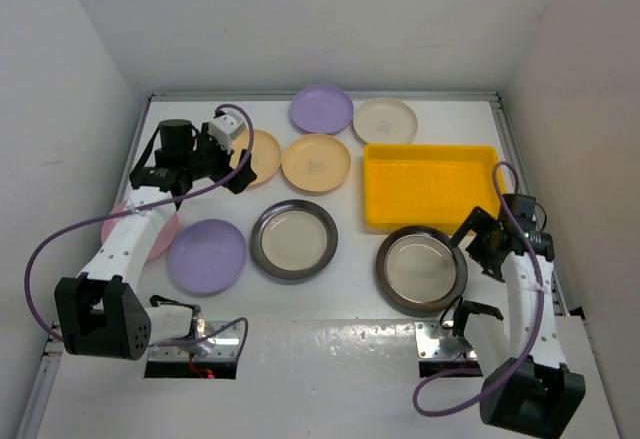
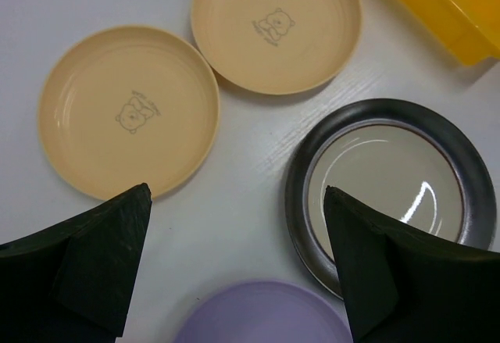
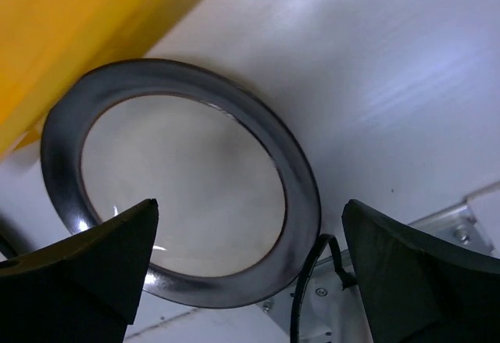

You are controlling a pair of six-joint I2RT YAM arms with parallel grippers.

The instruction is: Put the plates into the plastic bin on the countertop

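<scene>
White tabletop [image 1: 350, 304] w/ thin raised rim, walled in on 3 sides. Yellow plastic bin [image 1: 430, 187] sat far right on it, nothing inside; none of the plates were in it yet.

Eight plates showed, all flat on the tabletop:
- Dark-rimmed plate, right [image 1: 421, 269]: just beside the bin's near-left corner; couldn't tell if touching.
- Dark-rimmed plate, mid [image 1: 293, 241]: centre, near side.
- Lilac plate, near [image 1: 207, 256]: just left of the mid dark one.
- Pink plate [image 1: 160, 237]: far left, partly under the L arm.
- Pale orange plate, right [image 1: 316, 163]: left of the bin, small bear print in the centre.
- Pale orange plate, left [image 1: 265, 154]: beside it, same print, partly hidden in top view.
- Lilac plate, far [image 1: 321, 109] and cream plate [image 1: 385, 121]: side by side at the back.

L hand [image 2: 236, 202]: fingers spread wide, gripping nothing, above the stretch between the left pale orange plate and the mid dark-rimmed one.

R hand [image 3: 250, 206]: fingers also spread, nothing held, over the right dark-rimmed plate's right edge.
</scene>
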